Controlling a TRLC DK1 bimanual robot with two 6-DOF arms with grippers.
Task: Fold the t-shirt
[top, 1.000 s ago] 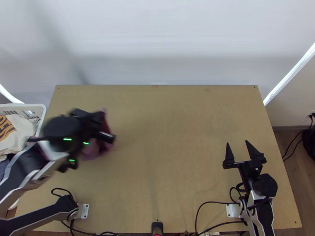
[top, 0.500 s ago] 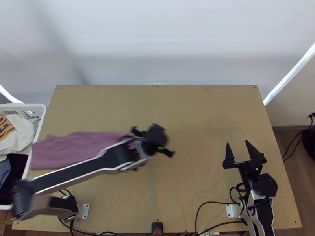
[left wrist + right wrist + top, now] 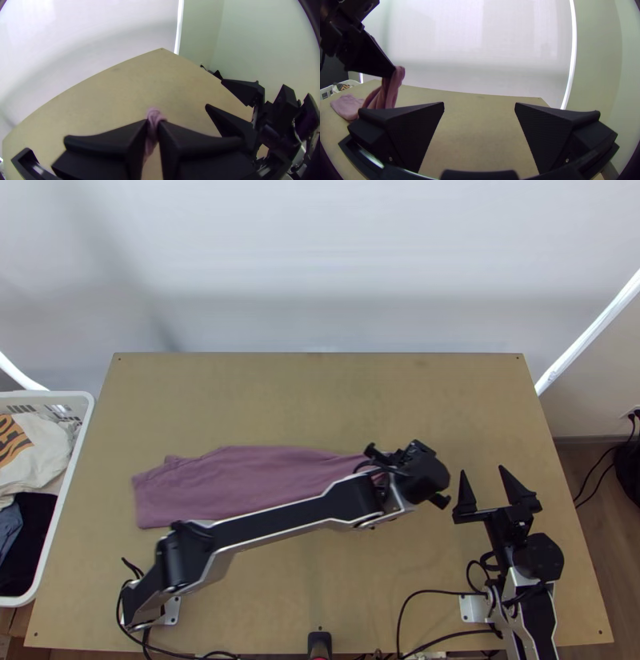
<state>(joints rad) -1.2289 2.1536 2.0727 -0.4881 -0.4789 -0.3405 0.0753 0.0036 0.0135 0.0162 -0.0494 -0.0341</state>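
Robotics work area, indoors, of laboratory type; the wider building cannot be determined. The left arm (image 3: pixel 272 524) and right arm (image 3: pixel 532 612) stand at the near edge of a light wooden surface (image 3: pixel 280 396), the latter beside a metal plate (image 3: pixel 472 608) and loose black cables (image 3: pixel 436 592). A white screen (image 3: pixel 320 260) stands behind. At the sides: a white basket (image 3: pixel 48 394) of clothes (image 3: pixel 36 456), a plain wall (image 3: pixel 600 372) and wood-look floor (image 3: pixel 620 556).

Bright far backdrop (image 3: pixel 360 252), grey shadow (image 3: pixel 152 308) streaking its left. Your left wrist view bows the table edge (image 3: pixel 100 77); corners dark.
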